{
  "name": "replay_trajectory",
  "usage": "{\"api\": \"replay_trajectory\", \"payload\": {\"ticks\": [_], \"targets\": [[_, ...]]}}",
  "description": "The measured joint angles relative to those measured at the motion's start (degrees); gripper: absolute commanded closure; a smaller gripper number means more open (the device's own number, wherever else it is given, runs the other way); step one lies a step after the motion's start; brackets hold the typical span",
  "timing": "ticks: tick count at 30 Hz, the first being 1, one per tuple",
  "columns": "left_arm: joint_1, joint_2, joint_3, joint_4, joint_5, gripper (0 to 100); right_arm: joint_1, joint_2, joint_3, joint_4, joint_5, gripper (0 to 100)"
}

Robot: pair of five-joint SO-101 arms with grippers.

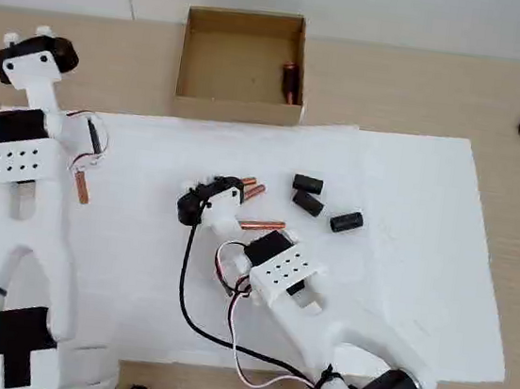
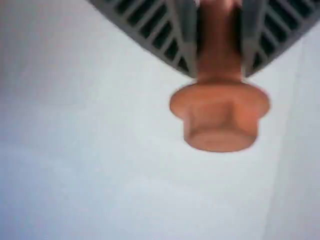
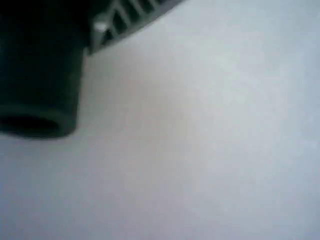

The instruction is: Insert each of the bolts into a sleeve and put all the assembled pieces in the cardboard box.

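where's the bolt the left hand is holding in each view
high view: the bolt is far left, in the left hand, over the white paper.
left wrist view: bolt close up, clamped in the hand, hex head toward the camera.
right wrist view: a black sleeve instead.
shared landmark: that white paper, underneath in all three.

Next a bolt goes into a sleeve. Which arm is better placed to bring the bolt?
Left. The left gripper is shut on a copper bolt, head clear of the jaws; the right arm holds a black sleeve.
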Motion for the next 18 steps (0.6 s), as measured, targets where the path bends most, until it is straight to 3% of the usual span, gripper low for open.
{"api": "replay_trajectory", "payload": {"ticks": [8,18], "targets": [[0.00,0.00,0.00,0.00,0.00,99,0.00,0.00,0.00,0.00,0.00,89.0],[0.09,0.00,0.00,0.00,0.00,99,-0.09,0.00,-1.05,0.09,1.67,81.5]]}}
